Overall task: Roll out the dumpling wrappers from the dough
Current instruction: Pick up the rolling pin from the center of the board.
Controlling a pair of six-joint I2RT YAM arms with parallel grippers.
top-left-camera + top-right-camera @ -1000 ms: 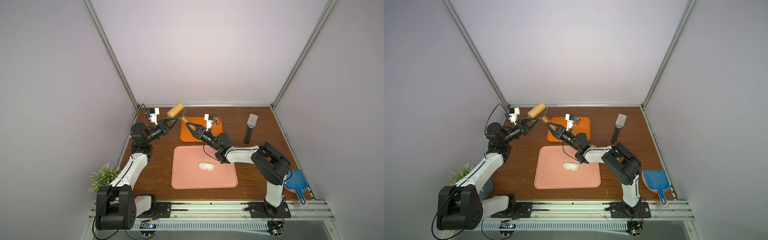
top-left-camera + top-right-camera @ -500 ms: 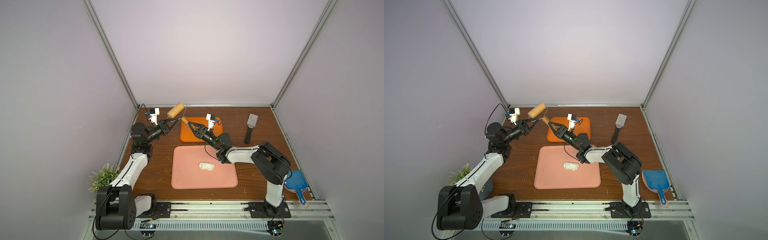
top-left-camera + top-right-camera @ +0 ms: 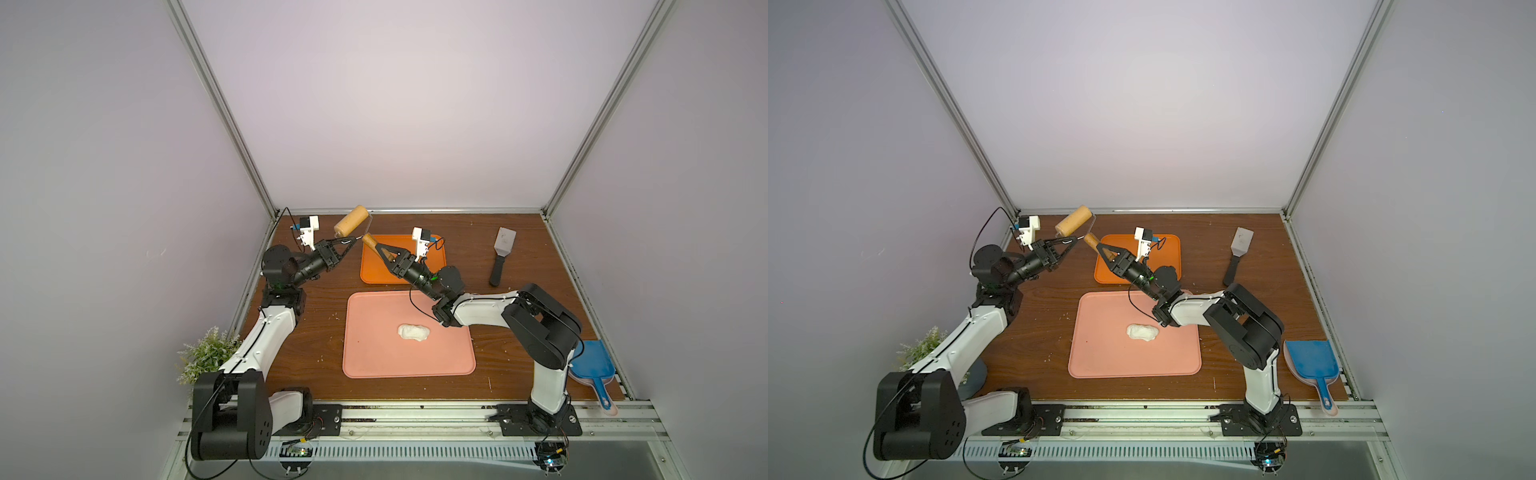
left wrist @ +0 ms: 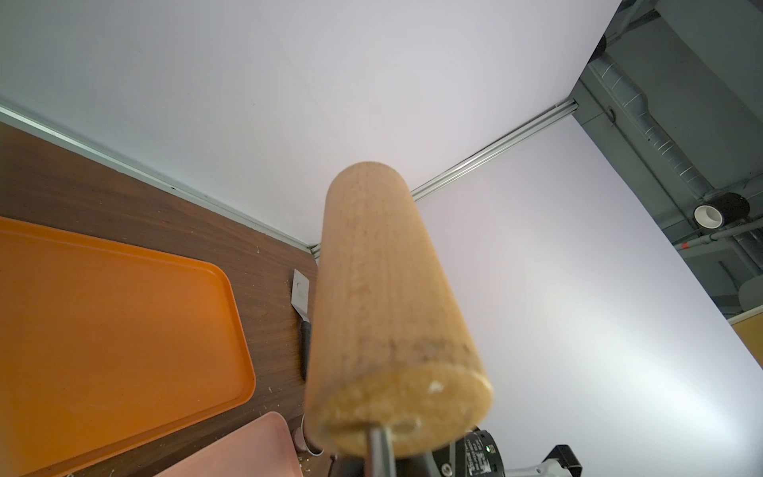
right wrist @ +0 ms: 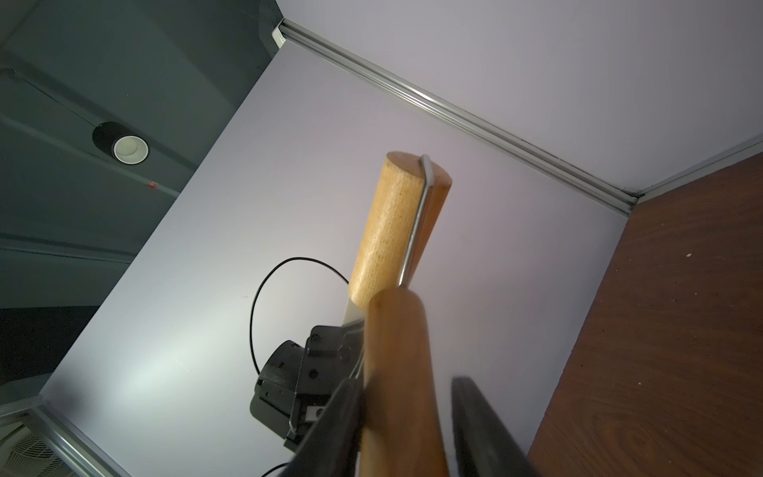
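A white lump of dough point(image 3: 413, 332) point(image 3: 1143, 332) lies on the pink mat point(image 3: 374, 357) point(image 3: 1100, 357). No dumpling wrappers are in view. A wooden roller point(image 3: 352, 220) point(image 3: 1074, 221) point(image 4: 384, 289) point(image 5: 396, 231) hangs in the air above the table's far left. My left gripper point(image 3: 351, 240) point(image 3: 1073, 240) is shut on its metal wire frame. The roller's wooden handle point(image 3: 369, 240) point(image 5: 400, 371) lies between the fingers of my right gripper point(image 3: 384, 252) point(image 3: 1106, 252) point(image 5: 406, 382). One finger touches the handle, and a gap shows at the other.
An orange tray point(image 3: 374, 272) point(image 4: 103, 309) sits behind the mat, under my right gripper. A metal spatula point(image 3: 500, 253) lies at the far right. A blue dustpan point(image 3: 592, 361) rests at the front right edge and a small plant point(image 3: 208, 353) at the front left.
My right wrist has shifted slightly around the handle. The left arm, the roller and the dough have stayed where they were.
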